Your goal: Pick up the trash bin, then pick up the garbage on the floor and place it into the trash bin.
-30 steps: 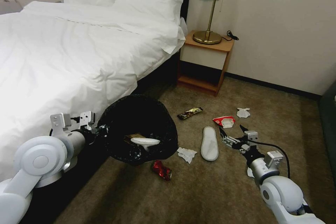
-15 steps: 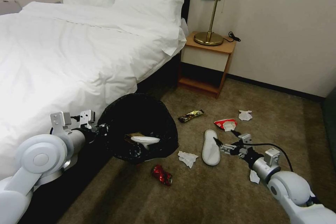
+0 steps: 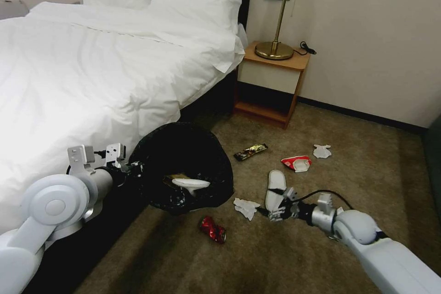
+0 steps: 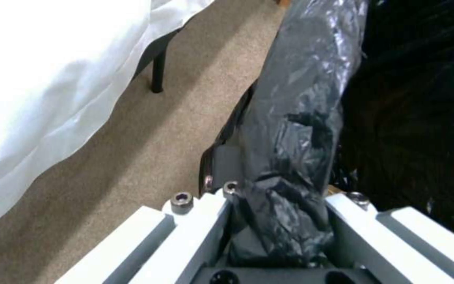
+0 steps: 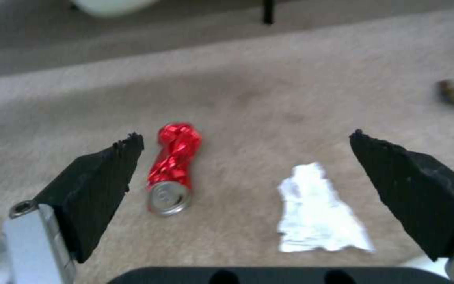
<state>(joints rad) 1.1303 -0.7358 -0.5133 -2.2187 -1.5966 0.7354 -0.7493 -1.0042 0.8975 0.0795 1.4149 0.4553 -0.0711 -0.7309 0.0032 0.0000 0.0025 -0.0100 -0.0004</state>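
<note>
Jaws spread wide, the right gripper [image 3: 271,209] hovers low over the carpet [image 3: 294,257], framing a crumpled white tissue [image 5: 319,211] and, beside it, a crushed red can [image 5: 173,165] with its silver end showing. A flat white slipper [image 3: 275,183] lies just behind the gripper. The left gripper [image 4: 277,221] is clamped on the rim of the bin [image 3: 183,165], whose glossy, crinkled black liner bunches between its fingers; another slipper [image 3: 190,184] rests inside, beside the bed [image 3: 92,64].

Right gripper [image 5: 245,136] fingers spread wide
</note>
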